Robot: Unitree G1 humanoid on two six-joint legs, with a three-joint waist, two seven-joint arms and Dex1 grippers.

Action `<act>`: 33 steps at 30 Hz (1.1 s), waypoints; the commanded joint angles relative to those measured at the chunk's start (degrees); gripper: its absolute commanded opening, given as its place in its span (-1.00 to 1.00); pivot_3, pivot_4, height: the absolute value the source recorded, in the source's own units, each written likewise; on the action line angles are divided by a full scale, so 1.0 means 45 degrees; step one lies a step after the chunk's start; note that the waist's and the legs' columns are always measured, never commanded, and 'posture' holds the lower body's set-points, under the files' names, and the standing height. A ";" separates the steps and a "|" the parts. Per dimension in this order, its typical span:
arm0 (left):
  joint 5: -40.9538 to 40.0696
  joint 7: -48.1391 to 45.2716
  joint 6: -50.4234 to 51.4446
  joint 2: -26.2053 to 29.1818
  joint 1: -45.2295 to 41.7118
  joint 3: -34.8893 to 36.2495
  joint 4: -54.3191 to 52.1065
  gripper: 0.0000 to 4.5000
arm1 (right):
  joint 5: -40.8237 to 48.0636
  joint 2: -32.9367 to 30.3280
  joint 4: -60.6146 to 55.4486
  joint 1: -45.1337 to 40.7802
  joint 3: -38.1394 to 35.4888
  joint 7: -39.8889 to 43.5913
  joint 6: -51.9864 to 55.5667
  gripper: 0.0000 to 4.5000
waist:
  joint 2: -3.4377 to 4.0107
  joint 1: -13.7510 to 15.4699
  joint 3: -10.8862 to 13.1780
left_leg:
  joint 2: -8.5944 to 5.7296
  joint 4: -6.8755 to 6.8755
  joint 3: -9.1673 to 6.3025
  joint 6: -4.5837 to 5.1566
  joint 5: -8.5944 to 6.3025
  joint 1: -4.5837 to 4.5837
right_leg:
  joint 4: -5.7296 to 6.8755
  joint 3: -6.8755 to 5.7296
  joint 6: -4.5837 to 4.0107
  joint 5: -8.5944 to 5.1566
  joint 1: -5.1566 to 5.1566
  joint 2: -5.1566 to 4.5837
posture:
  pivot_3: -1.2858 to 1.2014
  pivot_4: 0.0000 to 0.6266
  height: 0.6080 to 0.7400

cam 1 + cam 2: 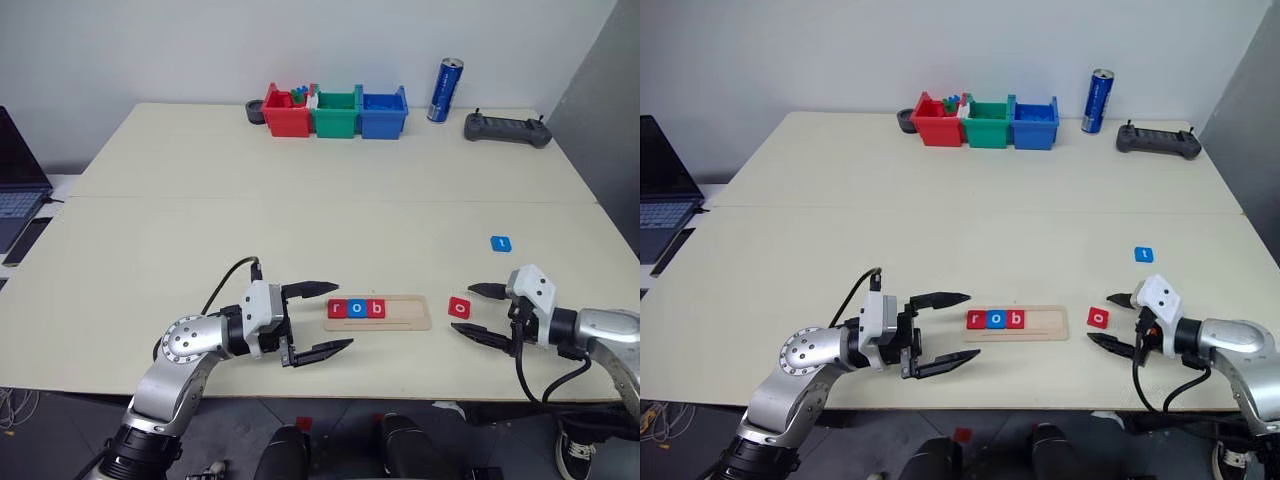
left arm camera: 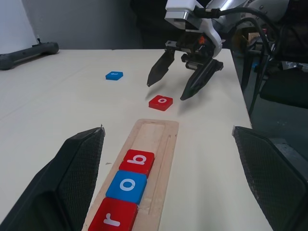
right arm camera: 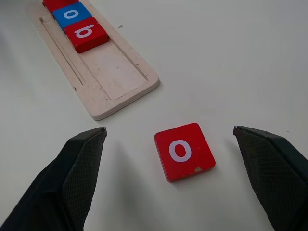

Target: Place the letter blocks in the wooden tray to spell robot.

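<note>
My right gripper (image 1: 480,311) hangs spread wide beside the red o block (image 3: 184,151), which lies flat on the table (image 1: 300,210), untouched, just off the right end of the wooden tray (image 1: 405,322). Three blocks, red r (image 1: 337,309), blue o (image 1: 356,309) and red b (image 1: 375,309), fill its left part. My left gripper (image 1: 320,319) gapes empty at the tray's left end. The blue t block (image 1: 501,243) sits farther back, on the right
</note>
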 commanded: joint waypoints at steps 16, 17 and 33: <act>-0.0160 0.0254 0.0054 0.0072 0.0221 0.0194 -0.0590 1.00 | -0.0978 0.0718 0.2540 -0.1274 0.0431 0.0831 -0.1123 0.27 | -0.0001 -0.0011 -0.0001 | 0.0000 -0.0001 -0.0003 0.0001 0.0000 0.0006 | 0.0004 -0.0002 -0.0002 0.0001 0.0002 0.0000 | 0.03 -0.52 1.00; -0.0159 0.0263 0.0048 0.0078 0.0247 0.0196 -0.0609 1.00 | -0.0978 0.0711 0.2530 -0.1276 0.0414 0.0855 -0.1112 0.09 | -0.0001 -0.0011 -0.0001 | 0.0000 -0.0001 -0.0003 0.0000 0.0000 0.0005 | 0.0003 -0.0002 -0.0001 0.0001 0.0002 -0.0001 | 0.03 -0.52 1.00; -0.0205 0.0212 -0.0109 0.0225 0.0640 0.0226 -0.0746 1.00 | -0.1764 0.5931 -0.5719 -0.1345 -0.1480 -0.9380 1.0229 -0.36 | 0.0018 -0.0009 -0.0011 | 0.0005 -0.0008 -0.0031 -0.0007 0.0004 -0.0007 | 0.0016 -0.0007 -0.0007 -0.0002 -0.0011 0.0013 | 0.03 -0.52 1.00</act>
